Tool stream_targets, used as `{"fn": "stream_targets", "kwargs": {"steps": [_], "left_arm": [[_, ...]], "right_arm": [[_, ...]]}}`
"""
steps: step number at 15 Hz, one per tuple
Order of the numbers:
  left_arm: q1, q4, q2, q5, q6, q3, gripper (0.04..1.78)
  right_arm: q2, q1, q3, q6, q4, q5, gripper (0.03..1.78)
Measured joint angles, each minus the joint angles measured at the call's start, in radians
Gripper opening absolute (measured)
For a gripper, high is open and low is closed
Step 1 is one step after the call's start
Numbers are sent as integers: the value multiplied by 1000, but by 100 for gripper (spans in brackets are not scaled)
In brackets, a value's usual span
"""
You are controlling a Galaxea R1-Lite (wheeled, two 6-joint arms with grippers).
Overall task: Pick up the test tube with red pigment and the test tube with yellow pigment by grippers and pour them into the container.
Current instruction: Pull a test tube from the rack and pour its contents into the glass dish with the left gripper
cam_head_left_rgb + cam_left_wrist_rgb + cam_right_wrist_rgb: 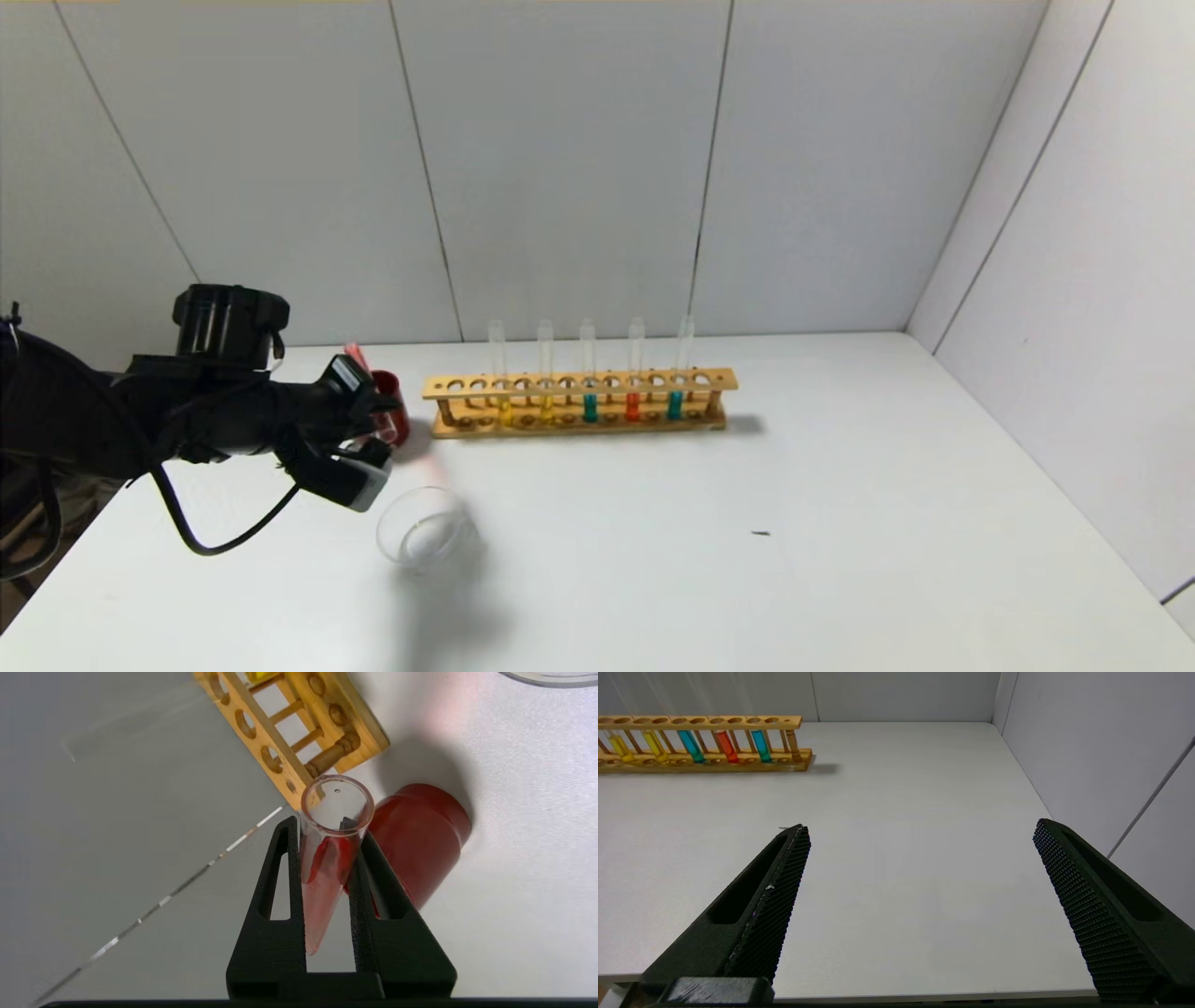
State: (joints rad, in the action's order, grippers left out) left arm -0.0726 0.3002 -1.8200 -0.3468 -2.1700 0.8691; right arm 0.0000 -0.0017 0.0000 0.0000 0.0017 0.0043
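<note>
My left gripper (376,427) is shut on the test tube with red pigment (322,882) and holds it tilted above the table, beside a dark red cup (394,403). In the left wrist view, orange-red liquid lies along the tube's wall toward its open mouth, between the gripper's (320,826) black fingers. The container (425,528), a clear glass dish, stands just in front of that gripper. Two yellow pigment tubes (504,411) stand in the wooden rack (579,385). My right gripper (920,828) is open and empty above the table's near right part.
The rack also holds two teal tubes (589,407) and another orange-red tube (632,406); they also show in the right wrist view (726,746). The dark red cup (420,840) stands at the rack's left end. Walls close in behind and on the right.
</note>
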Motion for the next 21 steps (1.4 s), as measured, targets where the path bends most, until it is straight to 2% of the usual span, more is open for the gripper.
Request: {"fn": "stream_targets", "kwargs": {"steps": [21], "left_arm": [[-24, 4, -35, 6, -216, 29, 32]], "right_arm": [[0, 0, 0, 0, 0, 0, 175]]}}
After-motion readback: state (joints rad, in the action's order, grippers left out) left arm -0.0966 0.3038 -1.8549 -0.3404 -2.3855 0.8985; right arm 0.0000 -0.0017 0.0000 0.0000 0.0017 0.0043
